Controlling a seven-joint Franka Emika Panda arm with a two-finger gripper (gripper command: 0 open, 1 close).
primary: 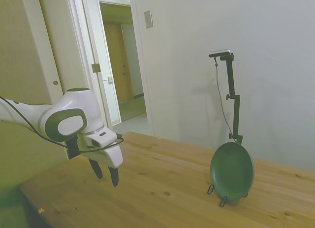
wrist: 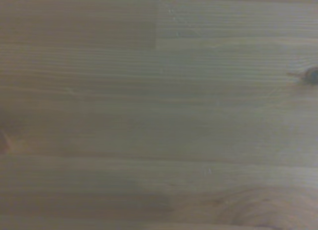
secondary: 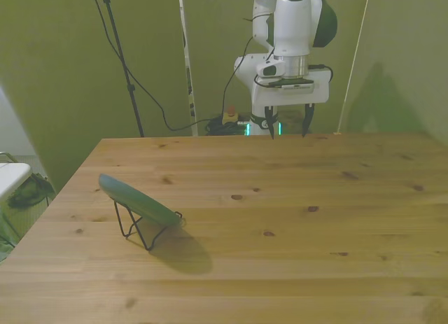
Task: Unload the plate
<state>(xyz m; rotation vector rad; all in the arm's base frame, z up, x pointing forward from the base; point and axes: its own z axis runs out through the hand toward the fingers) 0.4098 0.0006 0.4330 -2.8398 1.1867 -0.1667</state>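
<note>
Jaws standing wide apart and holding nothing, the gripper (secondary: pixel 288 127) is hanging fingers-down above the far edge of the desk (secondary: pixel 294 226), well apart from the plate (secondary: pixel 136 198). No readable writing or brand is showing on any surface. The white arm (primary: pixel 59 120) is bending at the wrist so that the fingers are pointing at the wood. The plate is leaning tilted on a thin black wire stand (secondary: pixel 143 229), toward the front view's left of the gripper. The wrist view is showing only blurred wood grain.
</note>
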